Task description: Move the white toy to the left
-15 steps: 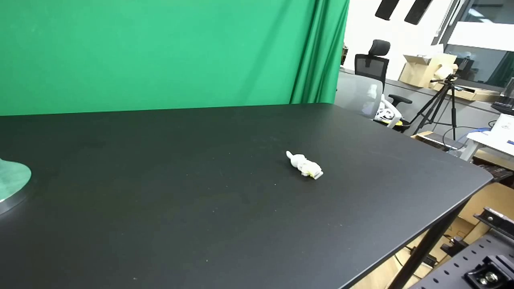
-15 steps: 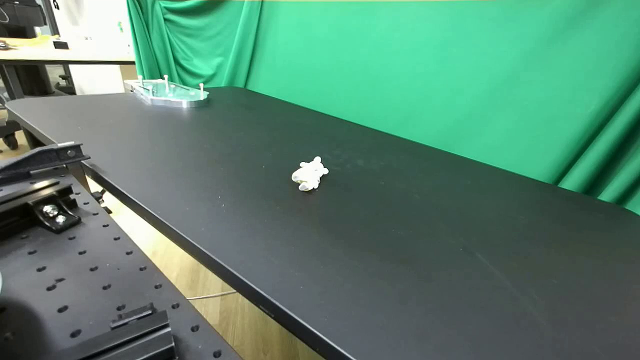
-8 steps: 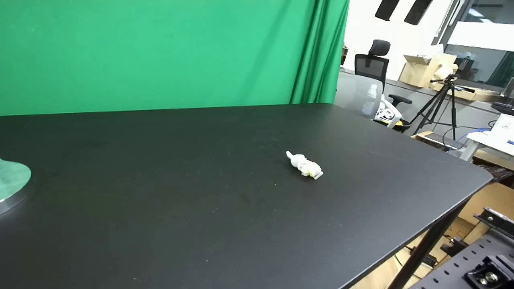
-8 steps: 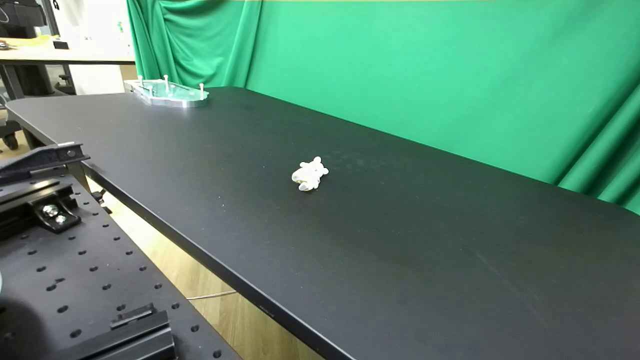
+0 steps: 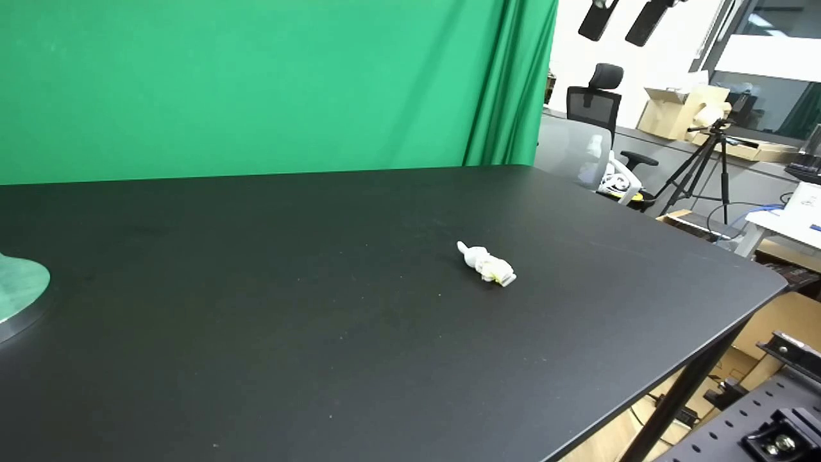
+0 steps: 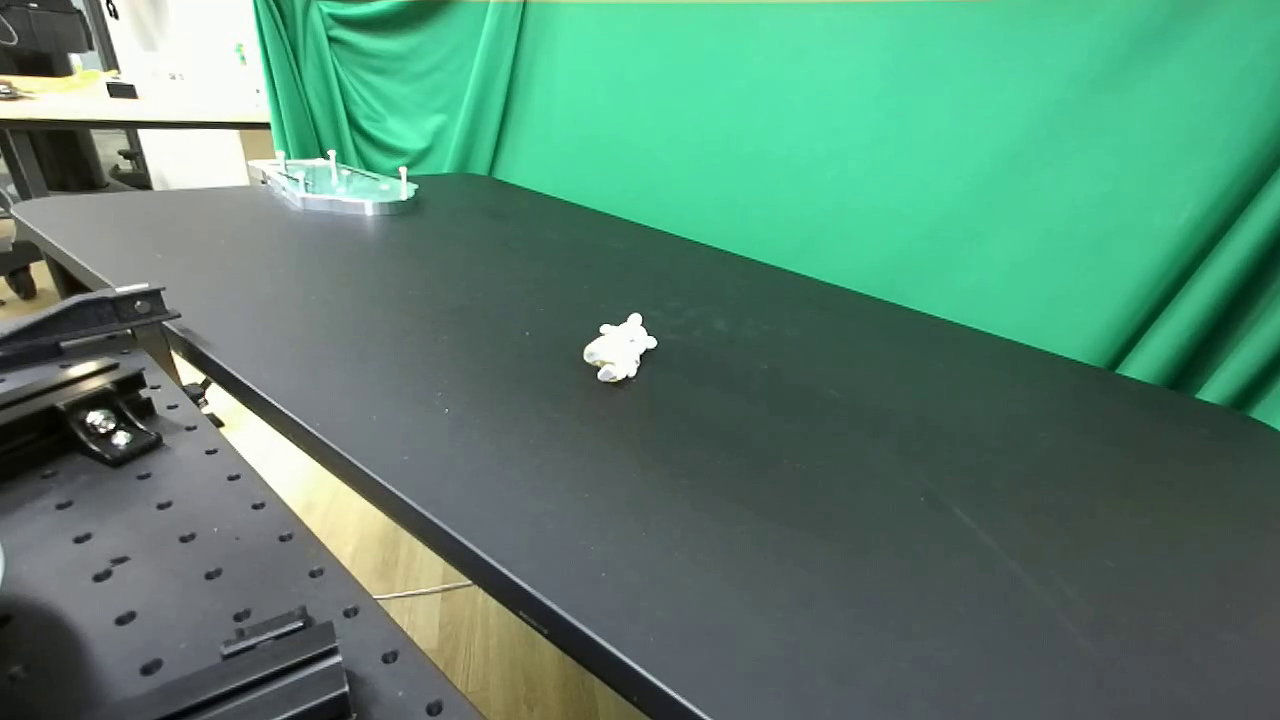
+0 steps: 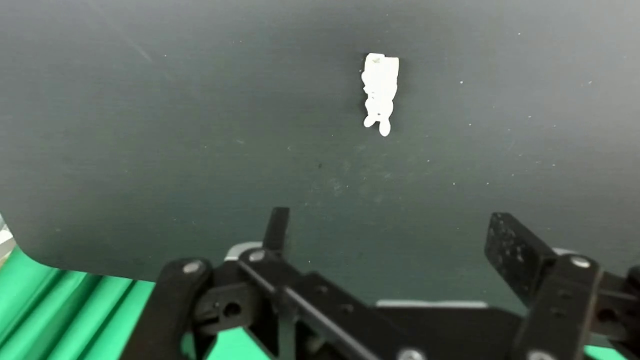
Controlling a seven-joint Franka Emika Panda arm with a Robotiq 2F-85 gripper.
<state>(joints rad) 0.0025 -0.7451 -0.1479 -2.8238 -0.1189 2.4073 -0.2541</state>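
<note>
Hovering above the black table, the gripper has its jaws spread wide, well apart from the white toy lying there.

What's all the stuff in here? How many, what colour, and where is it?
Flat table: 1, black, in every view
Lumpy figurine toy: 1, white, lying on the table
Hanging cloth curtain: at least 1, green, behind the table
Glassy plate with upright pegs: at least 1, pale green, table's far end in an exterior view
Chair with headrest: 1, black, background
Upright tripod: 1, black, background
Open cardboard box: 1, tan, background
Flat board with holes: 1, dark grey, beside the table
Other background clutter: several, mixed colours, too small to name
Jointed robot gripper: 1, black, open, above the table
</note>
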